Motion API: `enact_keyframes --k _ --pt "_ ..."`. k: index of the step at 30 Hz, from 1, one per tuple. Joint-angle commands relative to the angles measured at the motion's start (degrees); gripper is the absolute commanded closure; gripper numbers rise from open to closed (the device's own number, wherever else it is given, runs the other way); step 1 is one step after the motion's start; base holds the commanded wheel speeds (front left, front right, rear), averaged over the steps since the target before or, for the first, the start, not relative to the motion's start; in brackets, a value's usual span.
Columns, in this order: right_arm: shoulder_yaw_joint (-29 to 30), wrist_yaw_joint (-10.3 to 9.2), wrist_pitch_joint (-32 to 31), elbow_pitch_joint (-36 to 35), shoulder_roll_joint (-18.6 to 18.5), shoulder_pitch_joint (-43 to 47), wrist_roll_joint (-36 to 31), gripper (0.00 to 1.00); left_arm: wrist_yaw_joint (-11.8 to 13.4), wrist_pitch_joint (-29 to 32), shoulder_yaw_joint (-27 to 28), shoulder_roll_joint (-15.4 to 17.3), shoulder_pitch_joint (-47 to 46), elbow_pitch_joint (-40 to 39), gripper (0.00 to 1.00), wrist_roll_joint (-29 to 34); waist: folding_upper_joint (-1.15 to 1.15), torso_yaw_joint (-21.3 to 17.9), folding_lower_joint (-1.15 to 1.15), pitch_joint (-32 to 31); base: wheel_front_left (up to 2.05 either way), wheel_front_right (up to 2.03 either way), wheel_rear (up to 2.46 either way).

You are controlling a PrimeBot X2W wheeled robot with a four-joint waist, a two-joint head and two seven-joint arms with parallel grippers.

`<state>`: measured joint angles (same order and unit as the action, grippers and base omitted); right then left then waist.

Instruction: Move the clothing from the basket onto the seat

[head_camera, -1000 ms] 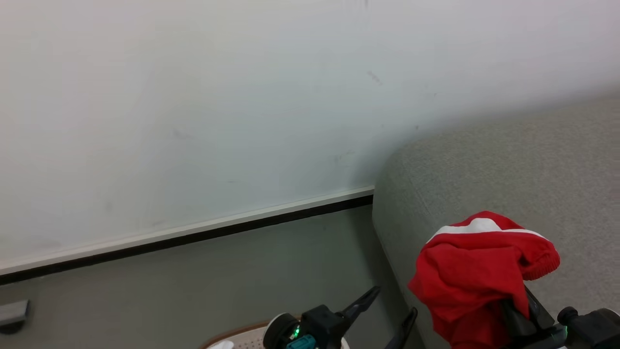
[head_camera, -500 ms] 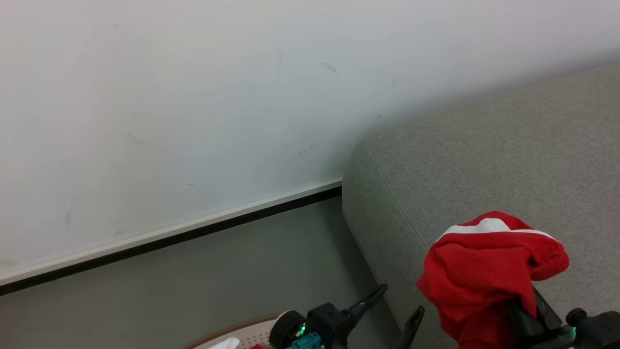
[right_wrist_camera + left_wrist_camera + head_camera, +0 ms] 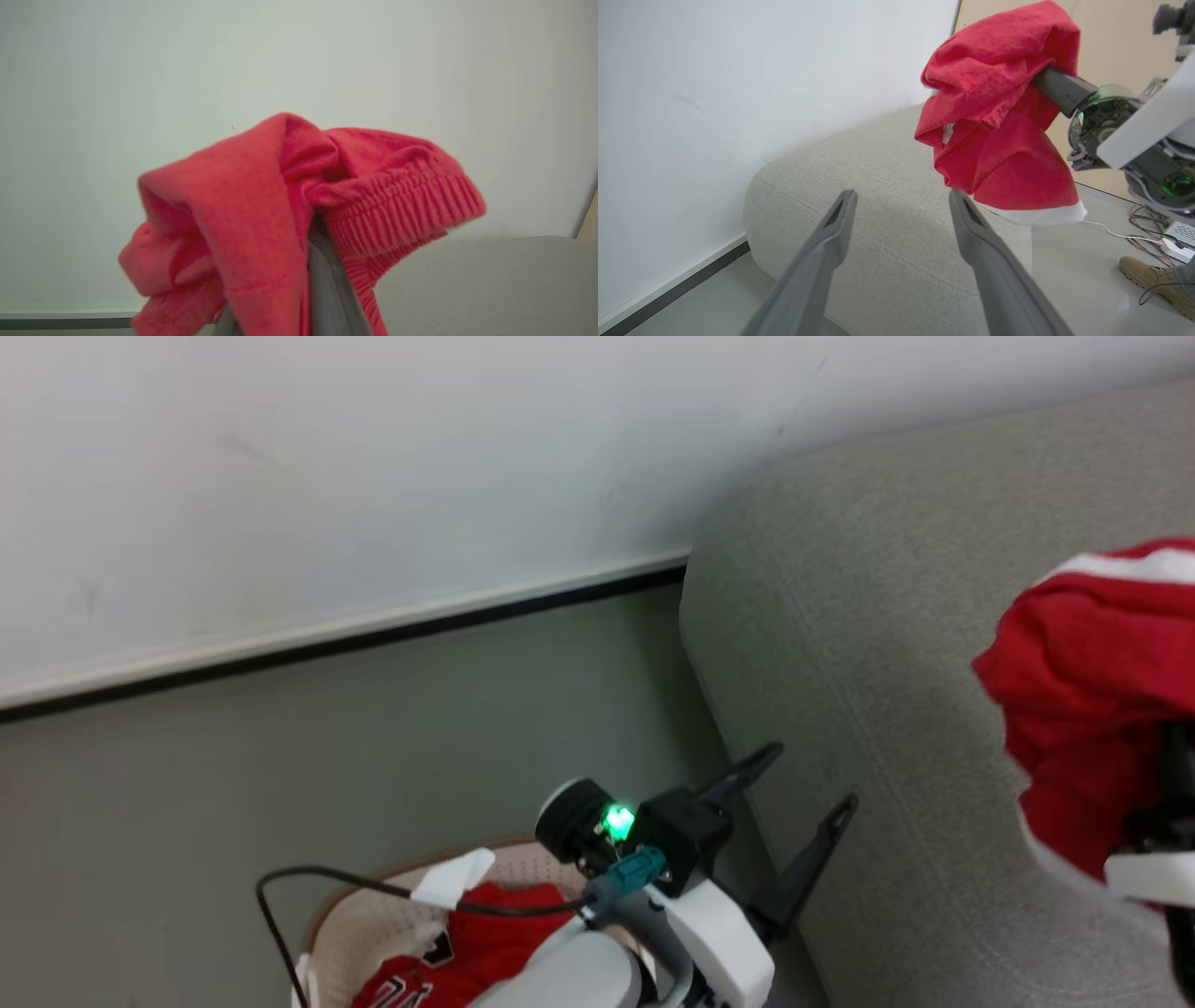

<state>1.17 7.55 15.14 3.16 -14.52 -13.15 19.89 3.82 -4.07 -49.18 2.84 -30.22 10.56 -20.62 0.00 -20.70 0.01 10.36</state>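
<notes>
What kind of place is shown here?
Probably a lab staged as a living room: a large light grey fabric sofa, a bare white wall, and loose cables on the floor.

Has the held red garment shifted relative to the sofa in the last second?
Yes. The garment now hangs farther right of the sofa corner, deeper over it.

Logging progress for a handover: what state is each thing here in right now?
red garment: bunched, hanging from the right gripper above the seat
right gripper: shut on the red garment
left gripper: open, holding nothing
numbered jersey: lying crumpled in the basket
basket: on the floor, holding the jersey
seat: below the held garment
</notes>
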Motion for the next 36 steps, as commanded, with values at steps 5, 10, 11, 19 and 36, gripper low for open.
enact_keyframes --k 5,10,11,19,36 --pt "5.11 -0.12 0.0 2.52 -2.19 -11.21 1.02 1.0 -0.42 1.45 0.58 0.41 -7.44 0.04 0.0 2.54 0.0 5.74 -0.01 16.86 0.0 0.0 0.0" --pt "8.59 -0.12 0.0 9.61 -7.54 -21.91 1.81 1.0 -0.17 1.39 0.42 0.28 -12.82 0.19 0.0 4.04 0.0 8.28 -0.01 23.25 0.0 0.0 0.0" --pt "9.24 -0.12 0.02 11.5 -8.81 -24.31 1.6 1.0 0.15 1.22 0.45 0.27 -13.65 0.21 0.0 4.17 0.0 8.66 -0.01 24.19 0.0 0.0 0.0" --pt "12.05 -0.13 0.01 28.95 -18.51 -40.85 4.25 1.0 2.4 -0.49 -0.27 0.17 -17.57 -0.61 0.0 3.23 0.0 12.41 -0.01 30.08 0.0 0.0 0.0" --pt "16.56 -0.12 0.01 55.46 -17.19 -50.5 2.42 0.62 7.33 -2.86 0.97 0.49 -14.46 -2.05 0.0 1.96 0.0 15.92 -0.01 33.16 0.0 0.0 0.0"
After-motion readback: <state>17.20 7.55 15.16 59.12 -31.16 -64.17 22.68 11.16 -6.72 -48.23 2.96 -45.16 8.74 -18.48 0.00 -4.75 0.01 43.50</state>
